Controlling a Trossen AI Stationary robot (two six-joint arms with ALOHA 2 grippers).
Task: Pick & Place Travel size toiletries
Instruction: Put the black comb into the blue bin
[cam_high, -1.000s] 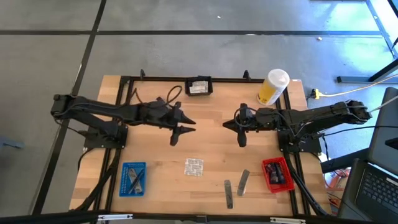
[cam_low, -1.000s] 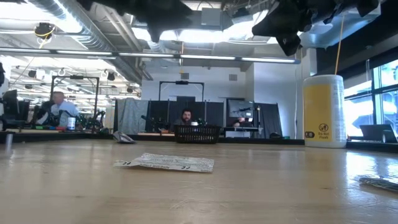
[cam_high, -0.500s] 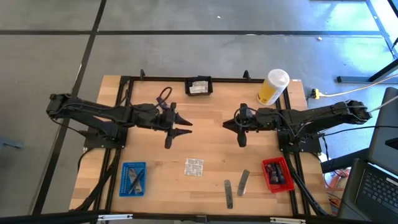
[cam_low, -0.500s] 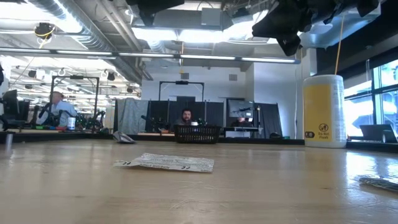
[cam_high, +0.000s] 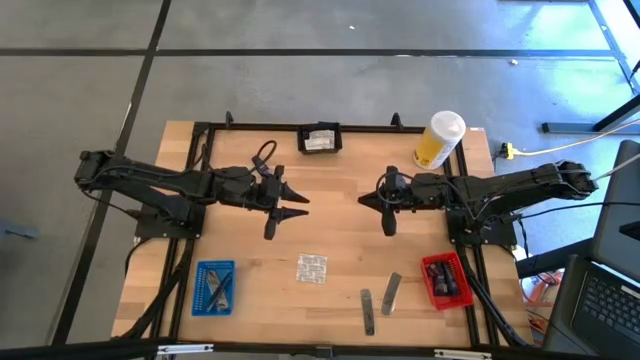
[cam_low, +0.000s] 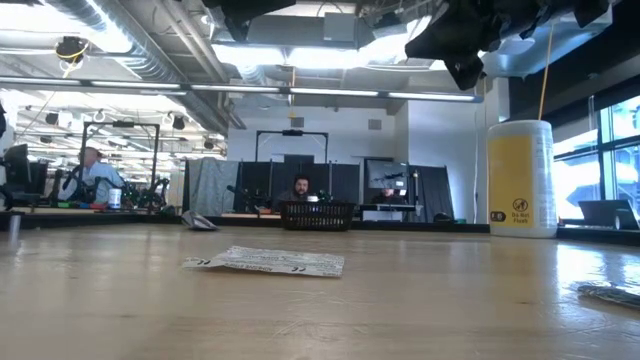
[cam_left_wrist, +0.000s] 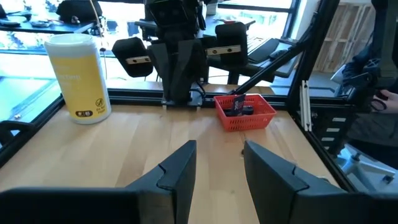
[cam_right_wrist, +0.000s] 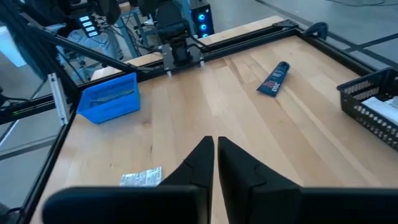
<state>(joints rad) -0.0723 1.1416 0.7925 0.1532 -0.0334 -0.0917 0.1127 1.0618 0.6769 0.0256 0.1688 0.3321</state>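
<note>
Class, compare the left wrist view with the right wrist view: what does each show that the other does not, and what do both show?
Only the left wrist view shows the yellow container, the red tray and the right arm's base behind it, seen past the open left gripper.

Only the right wrist view shows the blue tray, a foil sachet, a dark tube lying flat and the black basket, seen past the shut right gripper.

Both show the bare wooden table and its black frame rail.
</note>
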